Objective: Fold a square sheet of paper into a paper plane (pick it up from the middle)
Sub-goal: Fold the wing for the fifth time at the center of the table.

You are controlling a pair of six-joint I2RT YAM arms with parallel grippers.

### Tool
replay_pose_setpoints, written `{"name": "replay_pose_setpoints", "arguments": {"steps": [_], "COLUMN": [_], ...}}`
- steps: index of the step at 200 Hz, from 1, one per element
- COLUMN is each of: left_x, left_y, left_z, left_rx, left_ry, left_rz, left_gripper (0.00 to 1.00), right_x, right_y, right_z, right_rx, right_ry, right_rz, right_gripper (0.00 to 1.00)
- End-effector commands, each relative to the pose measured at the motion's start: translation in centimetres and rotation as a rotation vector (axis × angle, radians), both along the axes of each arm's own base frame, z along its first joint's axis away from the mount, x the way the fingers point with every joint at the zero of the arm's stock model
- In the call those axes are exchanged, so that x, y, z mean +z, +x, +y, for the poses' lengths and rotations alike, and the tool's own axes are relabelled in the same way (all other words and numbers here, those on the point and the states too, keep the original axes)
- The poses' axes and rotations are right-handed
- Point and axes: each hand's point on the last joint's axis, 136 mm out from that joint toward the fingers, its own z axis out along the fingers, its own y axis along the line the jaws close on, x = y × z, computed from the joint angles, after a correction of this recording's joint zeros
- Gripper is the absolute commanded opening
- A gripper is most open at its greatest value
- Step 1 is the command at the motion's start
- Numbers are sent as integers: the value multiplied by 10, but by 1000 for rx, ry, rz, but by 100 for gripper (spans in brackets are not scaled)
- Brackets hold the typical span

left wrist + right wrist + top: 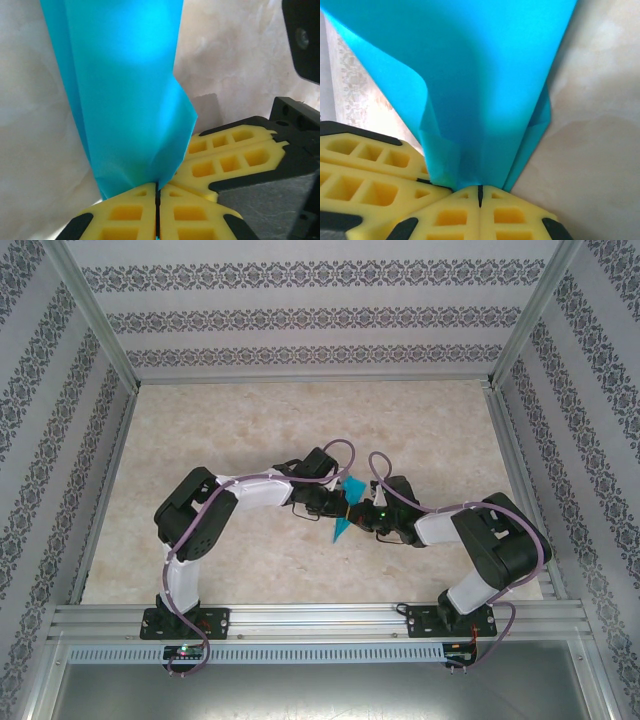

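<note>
Paper plane (pixel 341 527): teal, creased, partly folded, pinched from one side at mid-table. Left gripper (pixel 157 194) has its yellow fingers slightly open at the paper's edge. Right gripper (pixel 480 194) is clamped tight on the same paper, just beside the left one. The paper's narrow pointed end aims toward the arm bases. Beige marbled table (pixel 250 430) below, patterned walls (pixel 300 300) around.

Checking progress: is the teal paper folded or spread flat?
Folded: the paper shows overlapping layers and creased flaps in both wrist views.
</note>
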Motion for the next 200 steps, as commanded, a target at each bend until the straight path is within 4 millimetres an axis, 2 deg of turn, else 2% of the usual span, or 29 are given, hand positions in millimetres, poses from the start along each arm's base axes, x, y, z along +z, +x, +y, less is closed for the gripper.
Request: {"name": "replay_pose_setpoints", "arguments": {"steps": [1,84,116,171,200], "left_x": [-21,-18,-19,-15,-12], "left_y": [-15,-18,-19,-19,-20], "left_z": [7,6,6,2,1], "left_rx": [-47,-103,-122,-153,-167], "left_ry": [76,68,70,43,30], "left_rz": [36,12,3,-16,-29], "left_gripper": [11,13,16,18,18], "right_x": [-3,23,36,36,28], "right_y": [-1,10,18,28,30], "right_z": [-5,-12,-11,-4,-2], "right_rx": [-18,-60,-61,-49,-45], "right_ry": [11,79,115,161,163], "right_rz": [10,-42,-64,-65,-44], "right_gripper": [0,0,5,17,23]}}
